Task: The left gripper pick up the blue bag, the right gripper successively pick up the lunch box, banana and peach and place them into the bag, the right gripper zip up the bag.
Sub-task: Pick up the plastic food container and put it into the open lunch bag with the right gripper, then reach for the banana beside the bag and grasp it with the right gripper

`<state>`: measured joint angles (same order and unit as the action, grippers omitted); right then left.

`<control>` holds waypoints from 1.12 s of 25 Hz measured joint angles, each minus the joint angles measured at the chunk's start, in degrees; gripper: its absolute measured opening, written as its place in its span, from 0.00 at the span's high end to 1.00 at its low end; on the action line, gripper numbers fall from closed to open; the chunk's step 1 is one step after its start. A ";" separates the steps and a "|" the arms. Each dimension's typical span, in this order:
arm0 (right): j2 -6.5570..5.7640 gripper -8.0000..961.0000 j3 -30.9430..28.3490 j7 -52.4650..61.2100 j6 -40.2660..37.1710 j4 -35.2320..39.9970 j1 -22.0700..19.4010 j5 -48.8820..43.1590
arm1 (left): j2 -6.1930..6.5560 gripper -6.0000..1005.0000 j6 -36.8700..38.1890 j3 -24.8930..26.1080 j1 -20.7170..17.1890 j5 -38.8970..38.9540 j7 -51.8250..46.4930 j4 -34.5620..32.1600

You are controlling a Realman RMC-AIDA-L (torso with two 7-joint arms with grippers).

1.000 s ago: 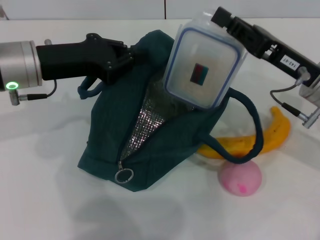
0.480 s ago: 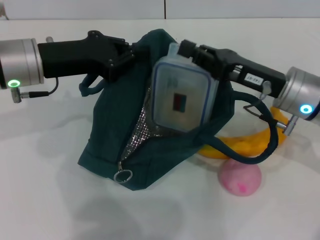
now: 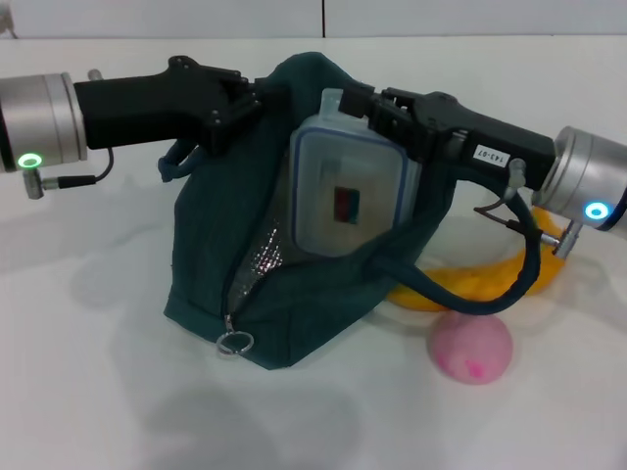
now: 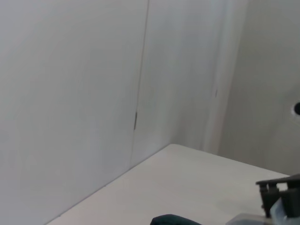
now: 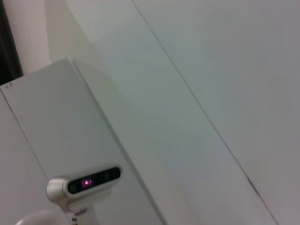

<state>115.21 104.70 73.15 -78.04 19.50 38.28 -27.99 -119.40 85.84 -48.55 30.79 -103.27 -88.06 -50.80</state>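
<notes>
The blue bag (image 3: 294, 294) stands on the white table, its mouth open and foil lining showing. My left gripper (image 3: 240, 103) is shut on the bag's upper back edge and holds it up. My right gripper (image 3: 377, 106) is shut on the top end of the lunch box (image 3: 348, 191), which stands tilted with its lower end inside the bag's mouth. One handle (image 3: 490, 289) loops out to the right. The banana (image 3: 460, 284) lies behind that handle, and the peach (image 3: 470, 349) sits in front of it. A bit of the bag (image 4: 171, 219) shows in the left wrist view.
The zipper's ring pull (image 3: 233, 344) hangs at the bag's front lower corner. The white table (image 3: 98, 392) extends in front and to the left. The right wrist view shows only a wall and a small camera unit (image 5: 84, 185).
My right gripper has carried the lunch box down and to the left, from above the bag into its open mouth. The left gripper has kept its hold on the bag.
</notes>
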 joint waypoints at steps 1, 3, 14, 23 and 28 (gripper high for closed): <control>-0.05 0.88 -0.29 -0.03 -0.23 0.07 -0.09 -0.04 | 0.02 0.94 -0.25 -0.03 0.00 0.01 -0.01 0.00; -0.21 0.87 -0.70 -0.05 -0.92 0.25 -0.23 -0.08 | 0.04 0.94 -0.55 -0.15 -0.01 0.02 -0.04 0.00; -2.82 0.58 -5.27 -0.25 -4.05 2.00 -2.15 -2.54 | 0.06 0.94 -0.72 0.08 -0.20 0.02 -0.01 0.00; -12.45 0.37 -24.17 11.37 -2.78 23.06 -14.80 -28.66 | 0.11 0.94 -0.71 0.13 -1.01 -0.56 0.00 -0.01; -6.12 0.32 -42.44 22.30 -3.10 40.54 -20.86 -57.68 | 0.10 0.94 -0.69 0.06 -1.28 -0.64 0.00 -0.01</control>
<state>109.09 62.26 95.44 -81.15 60.04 17.42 -85.67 -119.30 85.15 -48.49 29.50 -103.91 -88.06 -50.80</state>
